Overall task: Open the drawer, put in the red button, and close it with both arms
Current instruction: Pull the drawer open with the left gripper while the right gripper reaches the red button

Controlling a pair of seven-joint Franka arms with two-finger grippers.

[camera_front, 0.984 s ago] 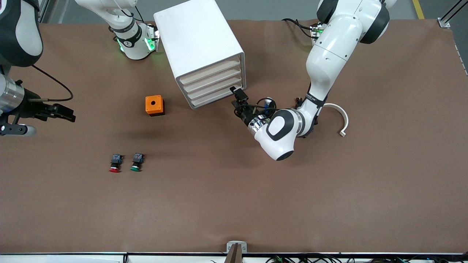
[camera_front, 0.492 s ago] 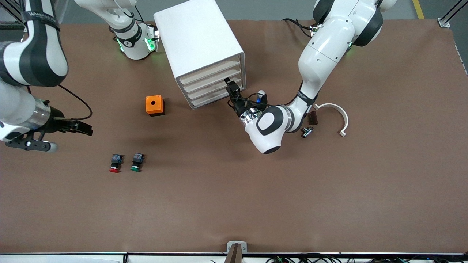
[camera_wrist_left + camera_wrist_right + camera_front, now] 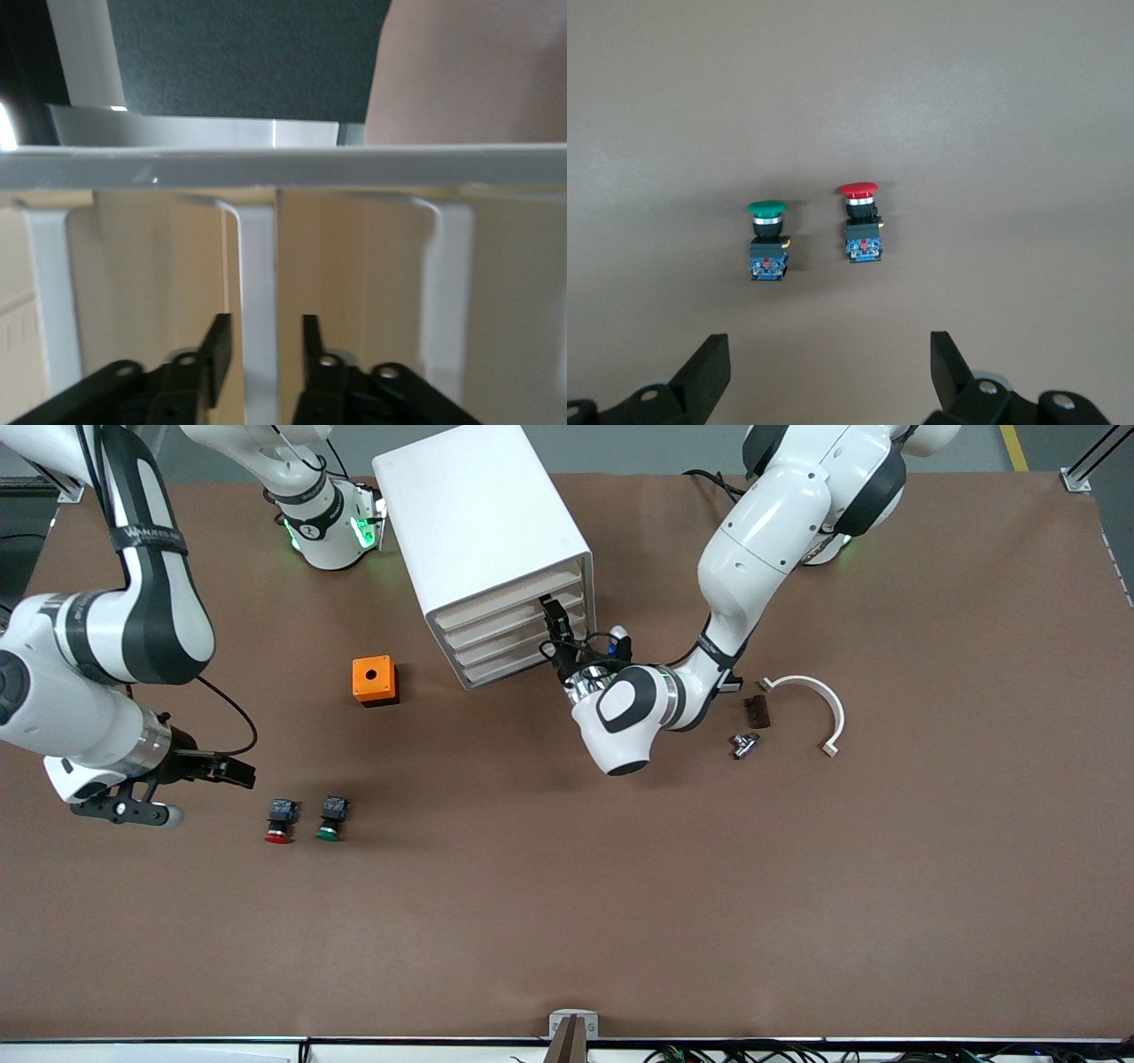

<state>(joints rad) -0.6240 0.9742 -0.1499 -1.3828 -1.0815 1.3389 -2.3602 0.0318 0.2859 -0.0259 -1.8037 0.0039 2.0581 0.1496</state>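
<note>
The left gripper (image 3: 555, 622) is pressed against the drawer fronts of the white cabinet (image 3: 483, 531). The right gripper (image 3: 237, 772) is held high above the table near the red button (image 3: 279, 821), which lies next to a green button (image 3: 330, 819). An orange box (image 3: 375, 680) is seen near the cabinet.

glossy arms (image 3: 762, 531) — matt brown table (image 3: 620, 886)

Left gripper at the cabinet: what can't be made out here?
- Which drawer the left gripper is at: in the front view its own wrist covers the spot, and the left wrist view is too close.
- Drawer insides: all fronts are shut.
- Small dark parts beside the white curved piece: too small in the front view.
- Right gripper, open near the red button: body cut off by the wrist view's edge.
</note>
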